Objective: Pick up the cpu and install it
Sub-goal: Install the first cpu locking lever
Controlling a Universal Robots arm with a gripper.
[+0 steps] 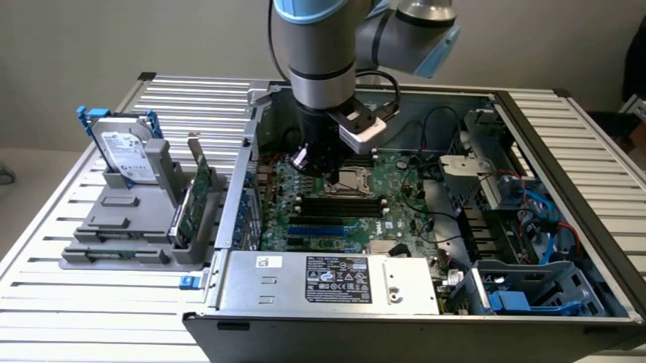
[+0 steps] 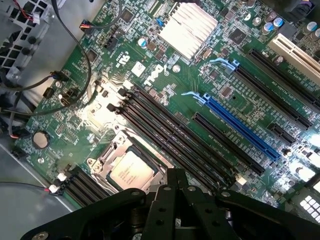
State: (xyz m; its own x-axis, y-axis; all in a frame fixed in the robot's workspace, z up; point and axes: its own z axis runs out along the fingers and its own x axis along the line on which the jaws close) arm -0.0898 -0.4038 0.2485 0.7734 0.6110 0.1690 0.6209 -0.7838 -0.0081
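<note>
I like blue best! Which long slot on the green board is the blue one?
The blue expansion slot on the motherboard, with a pale blue latch at one end. The memory slots beside it are black, and the slot near the edge is white.

A silvery-beige top is shown by the cpu [image 2: 131,169], framed by a darker rim. The motherboard [image 2: 165,107] is coloured green, crossed by black slots and one blue slot [image 2: 242,127]. The counter [image 1: 91,299] is ribbed in pale grey.

Exterior high, wrist near; shared motherboard [image 1: 353,204].
</note>
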